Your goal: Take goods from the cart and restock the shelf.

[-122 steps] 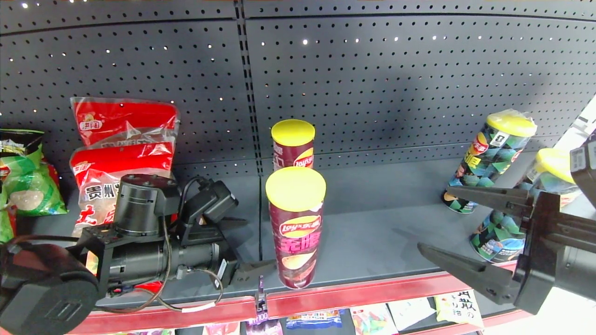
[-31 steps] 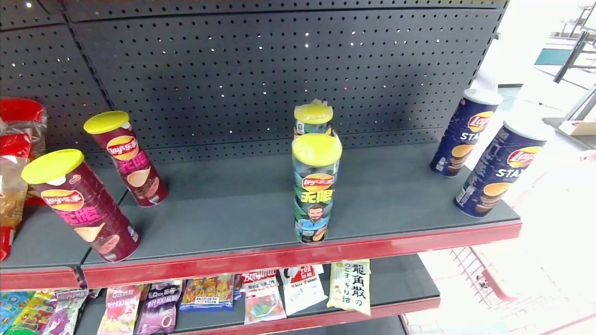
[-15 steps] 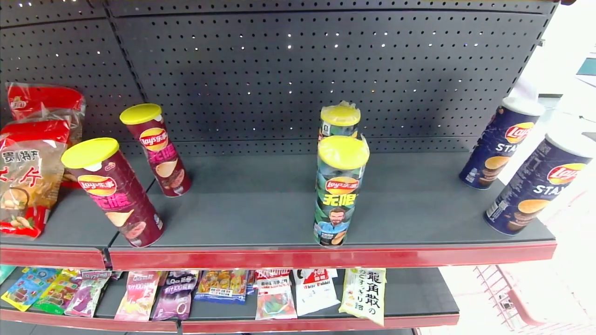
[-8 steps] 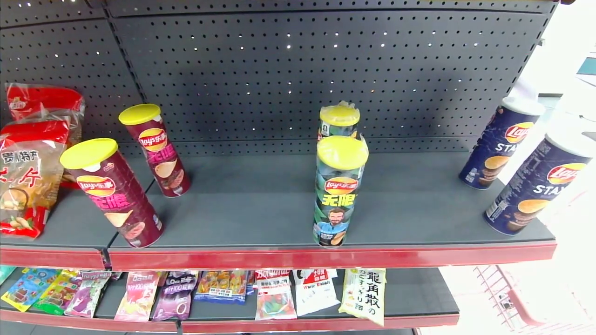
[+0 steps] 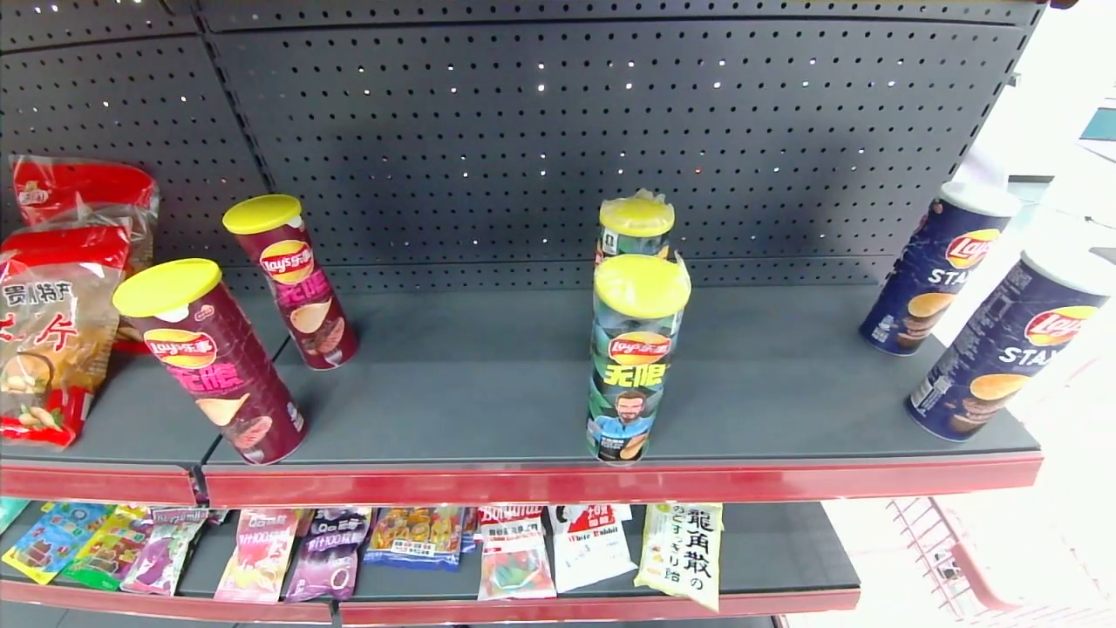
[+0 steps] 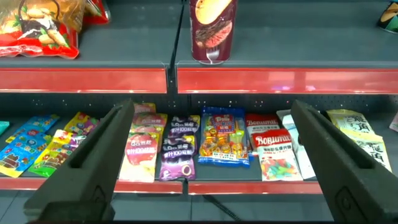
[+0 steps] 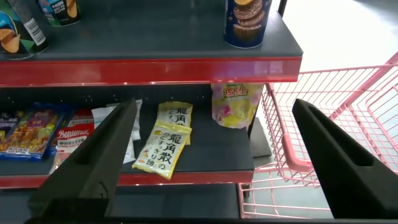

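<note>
The grey shelf point(image 5: 488, 384) with a red front edge carries two maroon chip cans point(image 5: 214, 362), two green chip cans point(image 5: 635, 358) one behind the other, and two dark blue chip cans point(image 5: 1003, 349) at the right end. A pink wire cart point(image 7: 348, 124) stands beside the shelf's right end, and its corner point(image 5: 950, 558) is at the lower right of the head view. My left gripper point(image 6: 212, 109) is open in front of the shelf edge, below a maroon can point(image 6: 211, 28). My right gripper point(image 7: 214, 104) is open below a blue can point(image 7: 247, 22), holding nothing.
Red snack bags point(image 5: 61, 296) stand at the shelf's left end. The lower shelf point(image 5: 767, 541) holds several flat snack packets point(image 5: 410, 541) and yellow packets point(image 7: 165, 143). Wide bare gaps lie between the can groups. A perforated back panel point(image 5: 567, 131) closes the rear.
Since the earliest frame the head camera has drawn back and shifted right, and both arms have left its view. Over the last second nothing has visibly moved.
</note>
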`<state>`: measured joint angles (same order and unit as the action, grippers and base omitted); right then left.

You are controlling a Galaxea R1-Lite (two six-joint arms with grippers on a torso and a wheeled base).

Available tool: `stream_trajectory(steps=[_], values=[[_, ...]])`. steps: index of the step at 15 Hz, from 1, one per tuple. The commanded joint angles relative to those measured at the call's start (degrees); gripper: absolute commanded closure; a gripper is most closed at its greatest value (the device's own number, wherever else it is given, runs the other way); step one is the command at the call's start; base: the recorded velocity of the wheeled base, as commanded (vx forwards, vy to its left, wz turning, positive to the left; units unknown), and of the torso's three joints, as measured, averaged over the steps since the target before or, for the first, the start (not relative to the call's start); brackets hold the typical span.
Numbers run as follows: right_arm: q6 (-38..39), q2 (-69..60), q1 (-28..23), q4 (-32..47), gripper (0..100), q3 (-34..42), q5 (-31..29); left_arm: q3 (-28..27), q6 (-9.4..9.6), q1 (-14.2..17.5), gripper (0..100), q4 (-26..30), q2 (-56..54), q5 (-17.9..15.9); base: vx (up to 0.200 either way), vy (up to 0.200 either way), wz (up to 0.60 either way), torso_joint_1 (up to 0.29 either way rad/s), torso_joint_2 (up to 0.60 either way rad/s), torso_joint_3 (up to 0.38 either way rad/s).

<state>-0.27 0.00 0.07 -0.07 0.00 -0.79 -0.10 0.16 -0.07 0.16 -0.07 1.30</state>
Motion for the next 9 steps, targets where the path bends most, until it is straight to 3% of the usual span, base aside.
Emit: stream_trajectory(steps=[1,2,9], values=[[-0.1,0.1,0.0,0.0,0,0.0,0.0,0.0,0.02,0.0,0,0.0,0.1,0.0,0.200,0.000,0.00,0.002,0.00,-0.007],[-0.1,0.1,0.0,0.0,0,0.0,0.0,0.0,0.02,0.0,0,0.0,0.1,0.0,0.200,0.000,0.00,0.007,0.00,0.002],[-0.1,0.1,0.0,0.0,0,0.0,0.0,0.0,0.02,0.0,0,0.0,0.1,0.0,0.000,0.000,0.00,0.000,0.00,0.000]])
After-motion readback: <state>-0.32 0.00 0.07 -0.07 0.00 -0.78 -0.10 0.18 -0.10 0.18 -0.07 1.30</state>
